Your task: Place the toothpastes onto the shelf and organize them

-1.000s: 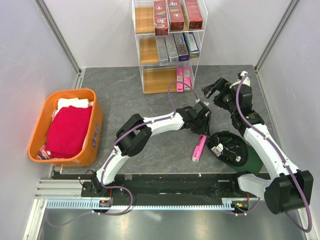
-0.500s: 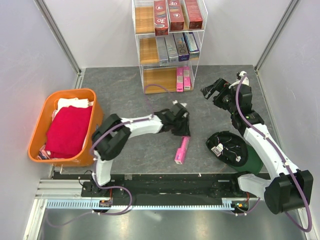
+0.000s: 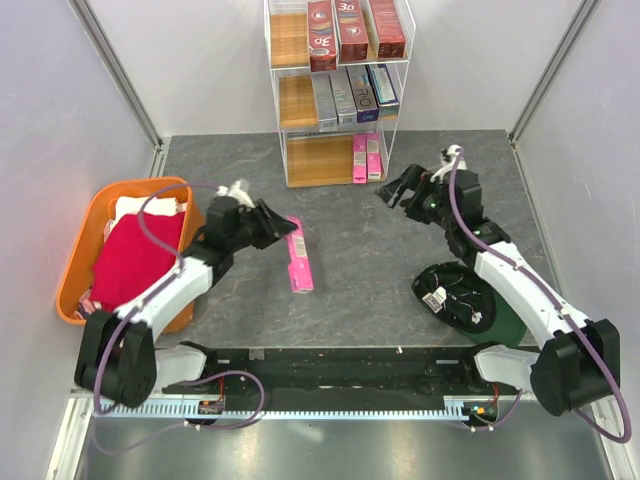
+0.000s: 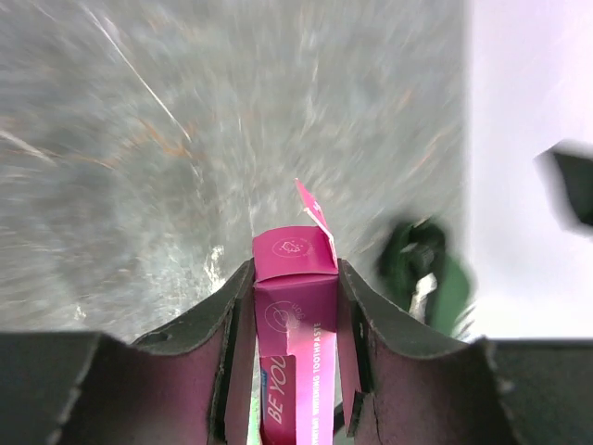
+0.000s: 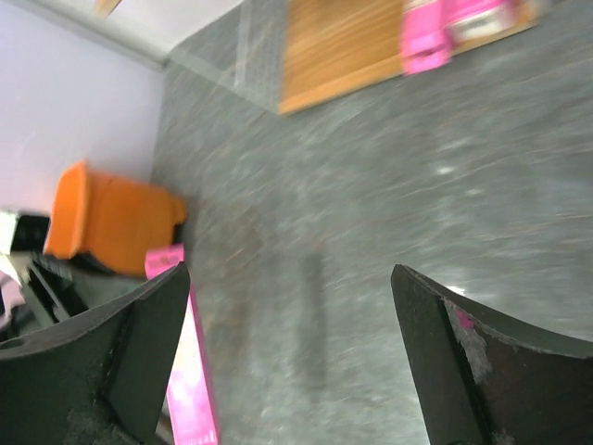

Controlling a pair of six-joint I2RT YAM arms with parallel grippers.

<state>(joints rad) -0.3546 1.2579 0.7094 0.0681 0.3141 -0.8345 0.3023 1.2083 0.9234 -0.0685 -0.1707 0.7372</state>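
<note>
My left gripper (image 3: 281, 231) is shut on one end of a bright pink toothpaste box (image 3: 298, 262), just right of the orange tub. In the left wrist view the box (image 4: 295, 306) sits squeezed between both fingers (image 4: 366, 324), its end flap sticking up. My right gripper (image 3: 392, 190) hangs open and empty over the floor in front of the shelf (image 3: 300, 100). The white wire shelf holds red toothpastes (image 3: 355, 28) on top, silver and dark ones (image 3: 350, 95) in the middle, and two pink ones (image 3: 366, 157) at the bottom right. The right wrist view shows the held box (image 5: 190, 389) and the shelved pink boxes (image 5: 435, 28).
An orange tub (image 3: 190, 265) with a red cloth (image 3: 135, 262) stands at the left, close to my left arm. A dark green and black round object (image 3: 460, 295) lies by the right arm. Grey walls enclose the floor on three sides.
My left arm has swung from the right-centre of the floor to the left, near the tub, taking the pink box along. My right gripper has shifted slightly left, still open.
</note>
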